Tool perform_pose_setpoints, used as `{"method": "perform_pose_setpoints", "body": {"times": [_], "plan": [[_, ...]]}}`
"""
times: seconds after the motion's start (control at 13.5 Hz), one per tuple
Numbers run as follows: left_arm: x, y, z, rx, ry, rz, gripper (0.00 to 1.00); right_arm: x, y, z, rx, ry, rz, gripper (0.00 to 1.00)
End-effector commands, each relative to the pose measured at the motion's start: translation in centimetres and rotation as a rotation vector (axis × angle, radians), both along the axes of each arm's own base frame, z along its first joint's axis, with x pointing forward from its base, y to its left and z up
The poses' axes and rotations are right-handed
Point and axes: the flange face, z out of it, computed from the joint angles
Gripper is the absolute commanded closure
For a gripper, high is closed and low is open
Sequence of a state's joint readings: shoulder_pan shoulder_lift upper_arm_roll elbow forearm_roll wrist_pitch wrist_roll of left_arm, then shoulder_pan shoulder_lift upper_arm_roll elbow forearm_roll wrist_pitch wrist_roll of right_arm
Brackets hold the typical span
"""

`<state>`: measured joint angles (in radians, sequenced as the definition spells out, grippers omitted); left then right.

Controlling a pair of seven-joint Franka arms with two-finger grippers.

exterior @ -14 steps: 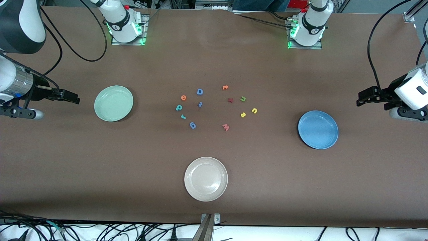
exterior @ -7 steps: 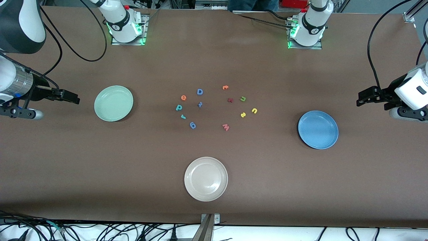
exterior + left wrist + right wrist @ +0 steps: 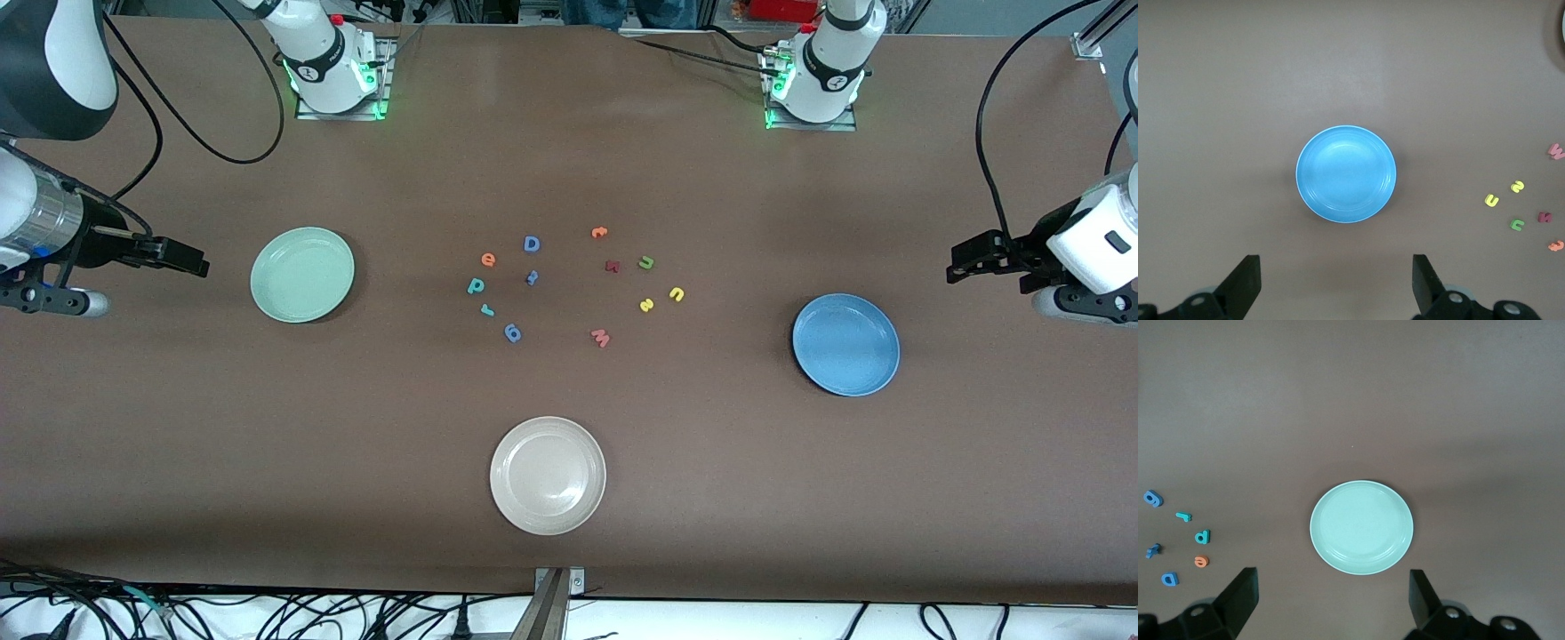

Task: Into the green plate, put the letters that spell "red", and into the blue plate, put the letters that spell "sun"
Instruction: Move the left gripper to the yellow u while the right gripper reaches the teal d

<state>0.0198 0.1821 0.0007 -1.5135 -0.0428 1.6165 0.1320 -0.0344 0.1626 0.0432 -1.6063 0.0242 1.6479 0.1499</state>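
Note:
The green plate [image 3: 302,274] [image 3: 1361,527] lies toward the right arm's end, the blue plate [image 3: 845,344] [image 3: 1345,173] toward the left arm's end. Between them lie the orange "e" [image 3: 488,260], teal "d" [image 3: 476,285] and teal "r" [image 3: 486,309], and closer to the blue plate the yellow "s" [image 3: 646,305], yellow "u" [image 3: 677,293] and olive "n" [image 3: 646,262]. My right gripper [image 3: 188,260] [image 3: 1331,600] hangs open and holds nothing, out past the green plate. My left gripper [image 3: 963,258] [image 3: 1335,287] is open with nothing in it, out past the blue plate.
A beige-white plate [image 3: 548,476] sits nearer the front camera than the letters. Among the letters are a blue "D" [image 3: 532,244], small blue "t" [image 3: 532,277], blue "g" [image 3: 513,332], orange "t" [image 3: 599,233], dark red letter [image 3: 613,266] and pink "w" [image 3: 601,337].
My right gripper has drifted very slightly away from the green plate. Plates, letters and the left gripper have not visibly moved.

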Motion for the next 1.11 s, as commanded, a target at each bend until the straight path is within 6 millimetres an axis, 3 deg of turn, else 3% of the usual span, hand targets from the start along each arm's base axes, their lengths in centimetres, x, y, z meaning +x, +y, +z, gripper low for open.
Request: {"method": "perform_pose_setpoints", "body": {"times": [0.0, 0.44, 0.52, 0.59, 0.66, 0.74, 0.89, 1.03], "plan": [[0.7, 0.1, -1.5, -0.019, 0.019, 0.015, 0.0, 0.3, 0.0, 0.3, -0.005, -0.009, -0.01, 0.0], [1.6, -0.4, -4.6, -0.029, 0.068, 0.006, 0.0, 0.4, 0.1, 0.0, -0.005, -0.006, -0.009, 0.0], [2.3, -0.5, -7.1, -0.034, 0.106, 0.006, 0.0, 0.4, 0.2, -0.1, -0.006, -0.004, -0.022, 0.0], [2.8, -1.5, -9.3, -0.059, 0.136, 0.003, 0.0, 0.4, 0.5, -0.1, -0.011, 0.001, -0.058, 0.0], [3.6, -2.4, -13.0, -0.068, 0.192, -0.003, 0.0, 0.3, 1.0, -0.1, -0.016, 0.006, -0.096, 0.0], [3.6, -4.7, -13.3, -0.067, 0.197, -0.037, 0.0, 0.3, 2.0, -0.4, -0.018, 0.016, -0.1, 0.0], [3.8, -7.0, -15.9, -0.11, 0.237, -0.049, 0.0, 0.2, 3.3, -0.7, -0.024, 0.023, -0.114, 0.0], [4.3, -11.9, -16.7, -0.132, 0.187, -0.103, 0.0, 0.2, 6.0, -1.8, -0.042, 0.041, -0.213, 0.01]]}}
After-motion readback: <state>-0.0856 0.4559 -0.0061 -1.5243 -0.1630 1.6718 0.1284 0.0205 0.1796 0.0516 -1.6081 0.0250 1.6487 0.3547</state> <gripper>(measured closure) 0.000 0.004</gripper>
